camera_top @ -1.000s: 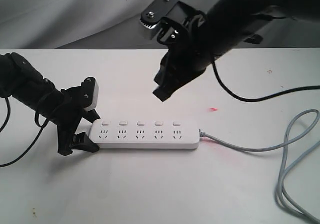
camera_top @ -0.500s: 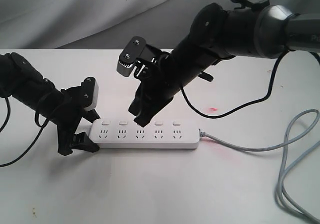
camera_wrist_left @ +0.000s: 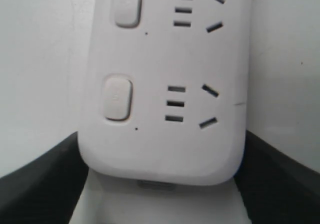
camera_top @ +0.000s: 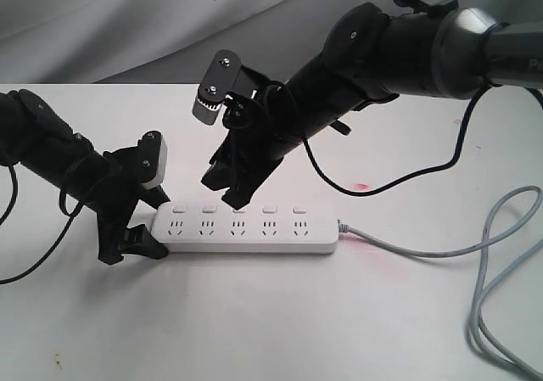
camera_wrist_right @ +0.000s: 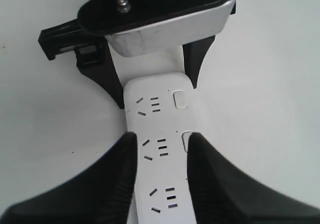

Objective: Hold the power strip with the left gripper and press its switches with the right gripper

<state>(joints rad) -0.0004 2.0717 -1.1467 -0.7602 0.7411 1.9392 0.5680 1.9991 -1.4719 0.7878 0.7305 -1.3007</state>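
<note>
The white power strip [camera_top: 246, 230] lies flat on the table, its grey cable [camera_top: 441, 249] running off to the right. My left gripper [camera_top: 159, 224] is shut on its left end; in the left wrist view the rounded end [camera_wrist_left: 160, 134] sits between the two black jaws. Five white switches [camera_top: 269, 209] run along the far side. My right gripper [camera_top: 223, 190] hangs partly open well above the strip. In the right wrist view one of its fingertips [camera_wrist_right: 200, 149] half covers the second switch [camera_wrist_right: 185, 140] from the held end. It does not touch the switch.
The cable loops widely at the right [camera_top: 501, 313] and runs to the table's front right corner. A small red spot [camera_top: 362, 186] marks the table behind the strip. Grey cloth [camera_top: 127, 25] hangs behind the table's far edge.
The right gripper came down and leftward from high above the strip's right half to a lower place still well clear of the switch row. The left gripper and the strip have not moved.
</note>
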